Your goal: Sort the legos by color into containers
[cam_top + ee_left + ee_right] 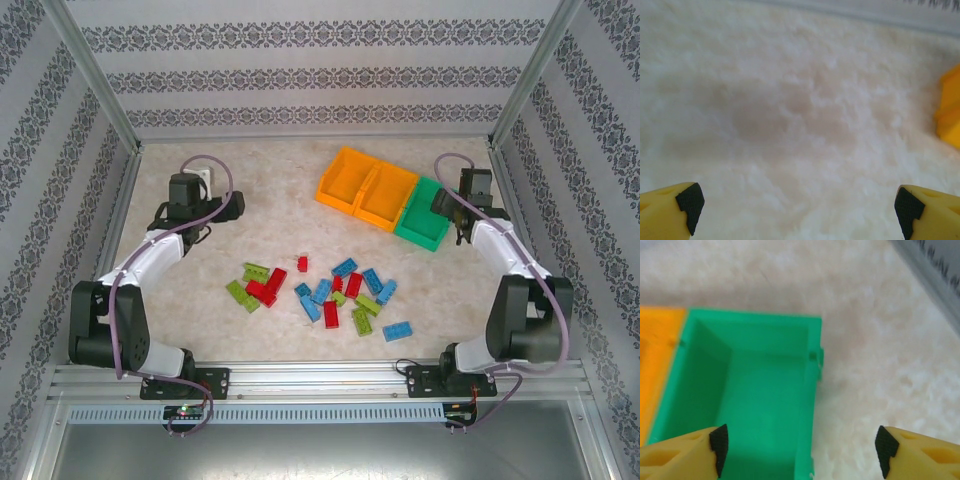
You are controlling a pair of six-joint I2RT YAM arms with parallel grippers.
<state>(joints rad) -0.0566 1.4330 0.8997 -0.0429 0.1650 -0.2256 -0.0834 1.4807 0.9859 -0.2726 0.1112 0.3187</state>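
The legos (320, 290), small red, blue and lime green bricks, lie scattered on the table between the two arm bases. The containers stand at the back right in a row: an orange bin (345, 180), a second orange bin (388, 197) and a green bin (422, 222). My right gripper (447, 205) (801, 450) hovers open over the green bin's right wall (807, 405), one finger above its bare floor and the other above the table; the neighbouring orange bin (655, 350) shows at the left. My left gripper (203, 182) (797, 207) is open over bare table at the back left, holding nothing.
Patterned walls with metal posts enclose the table on three sides. The edge of an orange bin (950, 110) shows at the right of the left wrist view. A lone red brick (302, 263) and a blue brick (398, 330) lie at the fringes of the pile.
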